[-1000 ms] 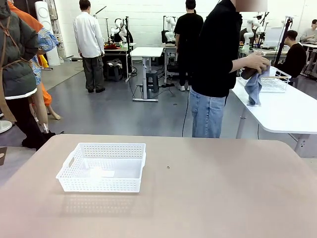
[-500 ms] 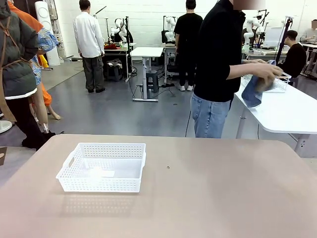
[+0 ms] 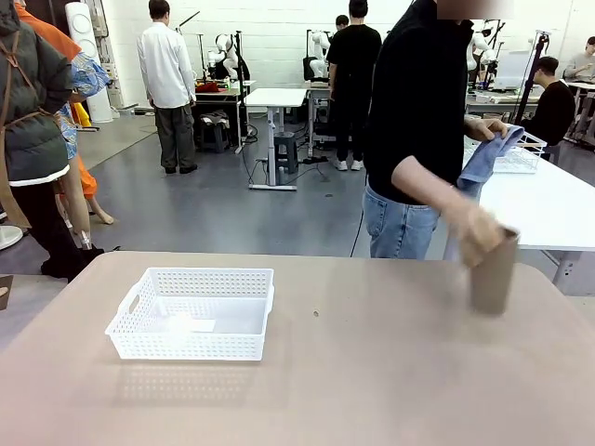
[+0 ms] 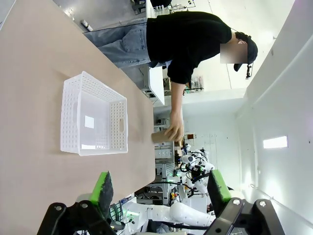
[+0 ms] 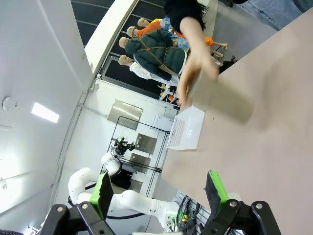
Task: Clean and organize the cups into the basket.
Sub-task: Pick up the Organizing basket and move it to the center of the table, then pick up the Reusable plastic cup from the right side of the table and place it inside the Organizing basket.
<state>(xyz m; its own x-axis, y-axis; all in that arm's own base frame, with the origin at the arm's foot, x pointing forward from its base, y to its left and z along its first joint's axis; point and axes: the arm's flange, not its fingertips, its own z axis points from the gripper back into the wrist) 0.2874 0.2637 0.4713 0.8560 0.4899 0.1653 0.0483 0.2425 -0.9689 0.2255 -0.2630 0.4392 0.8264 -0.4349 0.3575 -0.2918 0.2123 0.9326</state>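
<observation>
Left end effector (image 4: pixel 159 183) and right end effector (image 5: pixel 158 183) gape; a hand (image 3: pixel 476 232) has brought a cup (image 3: pixel 493 279) over.

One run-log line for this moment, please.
person: hand gripping blurred tan tapered tumbler at right side of beige table | white lattice plastic basket: no cups | left tool: open | right tool: open

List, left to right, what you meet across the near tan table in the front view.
White basket → small dark speck → tan cup, gripped at its top by the person's hand.
</observation>
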